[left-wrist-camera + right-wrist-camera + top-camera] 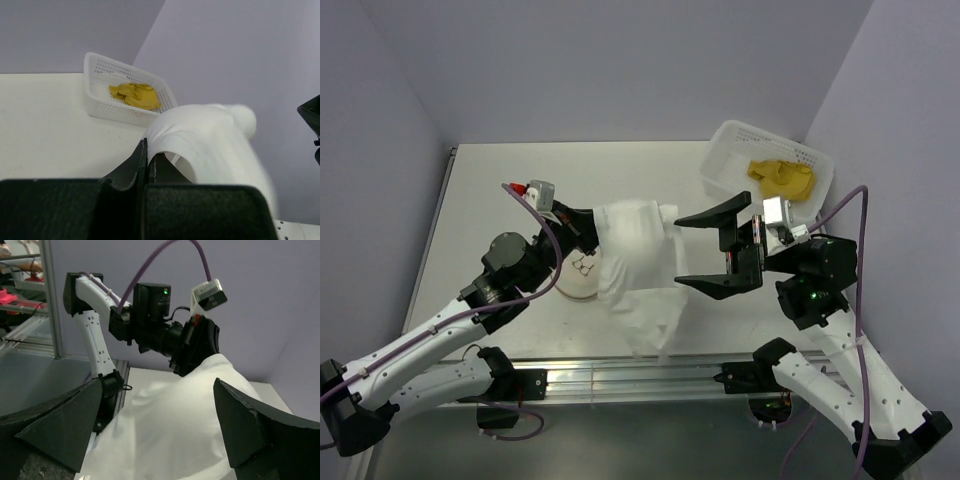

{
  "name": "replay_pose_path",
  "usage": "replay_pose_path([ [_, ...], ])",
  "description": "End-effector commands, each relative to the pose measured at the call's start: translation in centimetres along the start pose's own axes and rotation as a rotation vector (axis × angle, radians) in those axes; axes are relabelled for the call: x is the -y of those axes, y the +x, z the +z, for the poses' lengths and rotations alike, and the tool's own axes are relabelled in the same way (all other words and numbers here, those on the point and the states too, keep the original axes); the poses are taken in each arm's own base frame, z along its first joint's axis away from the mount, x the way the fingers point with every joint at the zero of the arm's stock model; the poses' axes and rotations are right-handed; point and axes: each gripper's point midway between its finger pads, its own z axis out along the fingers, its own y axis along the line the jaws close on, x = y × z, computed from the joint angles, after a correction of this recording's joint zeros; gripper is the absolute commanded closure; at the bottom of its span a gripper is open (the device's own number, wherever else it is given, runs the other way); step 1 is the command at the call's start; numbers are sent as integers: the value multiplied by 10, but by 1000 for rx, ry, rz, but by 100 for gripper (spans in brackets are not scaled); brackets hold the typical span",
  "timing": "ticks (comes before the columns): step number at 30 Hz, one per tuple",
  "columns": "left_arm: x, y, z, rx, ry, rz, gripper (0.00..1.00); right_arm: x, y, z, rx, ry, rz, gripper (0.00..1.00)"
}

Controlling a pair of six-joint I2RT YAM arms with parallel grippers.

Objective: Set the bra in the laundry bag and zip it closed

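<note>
At the left, the left gripper (588, 232) has its fingers pressed together, pinching an edge of the white bra; the left wrist view shows the two dark fingers (141, 160) closed on the cloth with no gap between them. The bra is lifted off the desk (490, 190) around the middle. Its loose cloth hangs down toward the near edge, and the round cream laundry bag with a dark drawing on it lies just under the left gripper. To the right of the bra, the right gripper (708, 250) is spread wide. Its two fingers flank the bra's right side, and the cloth lies between them unclamped. At the far right corner stands a white perforated basket (725, 160), and a mustard-yellow cloth (782, 178) lies crumpled inside it, well apart from the bra and both grippers.
</note>
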Motion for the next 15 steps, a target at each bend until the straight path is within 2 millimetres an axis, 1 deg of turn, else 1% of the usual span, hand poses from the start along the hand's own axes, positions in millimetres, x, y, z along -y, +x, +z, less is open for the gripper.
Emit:
replay_pose_path([
  [1, 17, -27, -3, 58, 39, -41, 100, 14, 18, -8, -53, 86, -13, 0],
  [3, 19, -30, -6, 73, 53, -46, 100, 17, 25, -9, -73, 96, 6, 0],
  [6, 27, -31, -9, 62, 89, -60, 100, 38, 30, -11, -85, 208, 39, 0],
  [7, 32, -29, -11, 47, 111, -71, 100, 58, 35, -13, -96, 297, 44, 0],
  [9, 31, -24, -12, 18, 107, -84, 100, 72, 38, -14, -127, 364, 88, 0],
  [10, 30, -21, -12, 4, 99, -100, 100, 80, 46, -14, -147, 384, 120, 0],
  [12, 27, -17, -13, -18, 81, -111, 100, 84, 53, -10, -172, 385, 168, 0],
  [13, 27, -16, -15, -25, 78, -122, 100, 88, 63, -8, -196, 382, 199, 0],
  [15, 29, -12, -18, -38, 93, -133, 100, 93, 70, -5, -213, 404, 224, 0],
])
